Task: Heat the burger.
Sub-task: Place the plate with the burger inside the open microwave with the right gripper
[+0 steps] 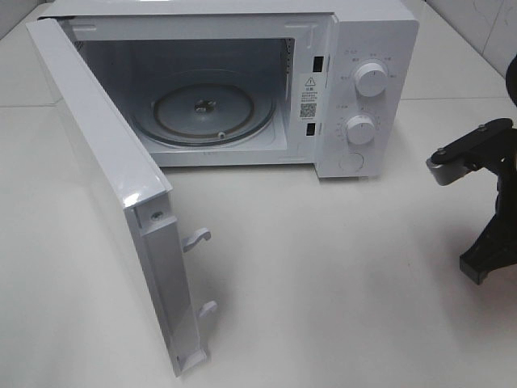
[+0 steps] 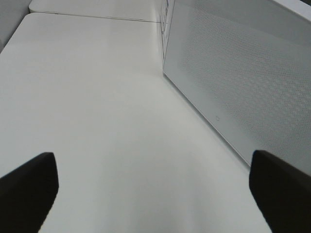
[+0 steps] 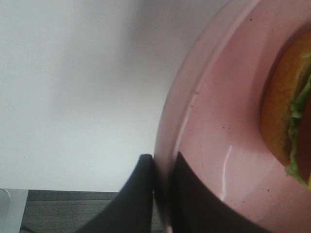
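The burger [image 3: 282,111] shows only in the right wrist view: a golden-brown bun with green lettuce, lying on a round pink plate [image 3: 218,121]. My right gripper [image 3: 163,162] is shut on the plate's rim, one finger on each side of it. In the high view only part of the right arm [image 1: 477,153] shows at the right edge; the plate and burger are out of that view. My left gripper [image 2: 151,160] is open and empty, low over the table beside the microwave door [image 2: 243,77].
A white microwave [image 1: 363,81] stands at the back with its door [image 1: 105,162] swung wide open toward the front left. Its glass turntable [image 1: 202,109] is bare. Two knobs [image 1: 370,78] are on its right panel. The table [image 1: 323,267] is white.
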`<state>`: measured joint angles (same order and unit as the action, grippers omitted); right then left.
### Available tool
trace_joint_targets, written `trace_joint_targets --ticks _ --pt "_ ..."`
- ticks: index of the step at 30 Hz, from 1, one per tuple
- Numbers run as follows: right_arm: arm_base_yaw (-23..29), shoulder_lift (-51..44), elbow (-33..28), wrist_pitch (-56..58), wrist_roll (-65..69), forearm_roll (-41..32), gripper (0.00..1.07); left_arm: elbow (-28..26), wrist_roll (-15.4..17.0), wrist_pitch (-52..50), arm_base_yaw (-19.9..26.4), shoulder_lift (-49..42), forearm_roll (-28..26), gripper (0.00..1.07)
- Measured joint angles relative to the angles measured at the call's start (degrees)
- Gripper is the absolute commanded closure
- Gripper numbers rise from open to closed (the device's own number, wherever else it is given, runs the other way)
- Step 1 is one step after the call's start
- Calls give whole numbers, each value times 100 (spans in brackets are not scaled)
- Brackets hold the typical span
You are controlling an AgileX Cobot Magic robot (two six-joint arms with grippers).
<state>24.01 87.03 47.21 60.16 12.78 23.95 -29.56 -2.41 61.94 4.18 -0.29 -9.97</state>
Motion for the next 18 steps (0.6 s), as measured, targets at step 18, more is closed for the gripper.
trace_joint_targets --ticks 18 --pt "997 -619 0 344 195 52 107 0 0 0 0 0 0 7"
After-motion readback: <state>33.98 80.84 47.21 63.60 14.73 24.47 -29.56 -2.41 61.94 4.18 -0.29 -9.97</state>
